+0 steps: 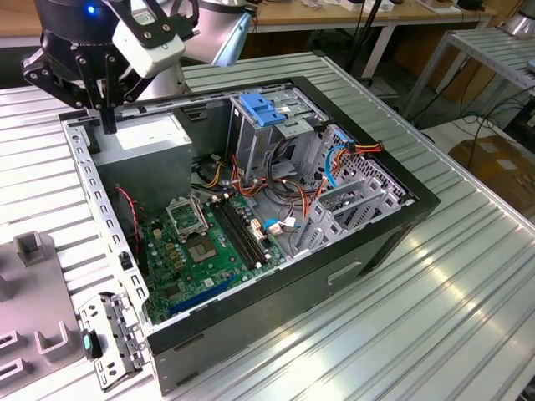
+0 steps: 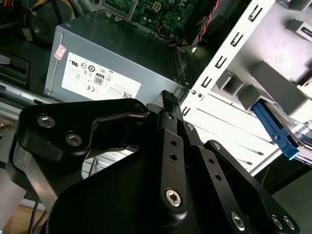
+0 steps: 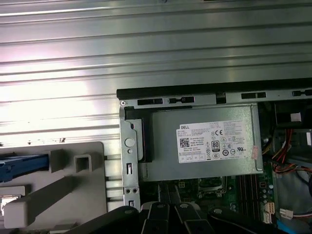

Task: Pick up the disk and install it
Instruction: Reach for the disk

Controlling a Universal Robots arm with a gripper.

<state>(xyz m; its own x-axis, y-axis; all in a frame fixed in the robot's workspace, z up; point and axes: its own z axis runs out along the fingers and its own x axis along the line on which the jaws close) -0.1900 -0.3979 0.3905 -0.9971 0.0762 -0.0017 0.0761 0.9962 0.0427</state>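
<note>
An open black computer case [image 1: 351,271] lies on the ribbed metal counter [image 1: 451,326], its green motherboard [image 1: 201,251] facing up. A grey power supply [image 1: 150,140] sits in one corner. A grey fixture [image 1: 38,292] lies just beside the case.

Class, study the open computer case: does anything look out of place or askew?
Nothing looks damaged. Loose cables sprawl over the drive cage, and the disk sits outside the case on a grey fixture.
</note>
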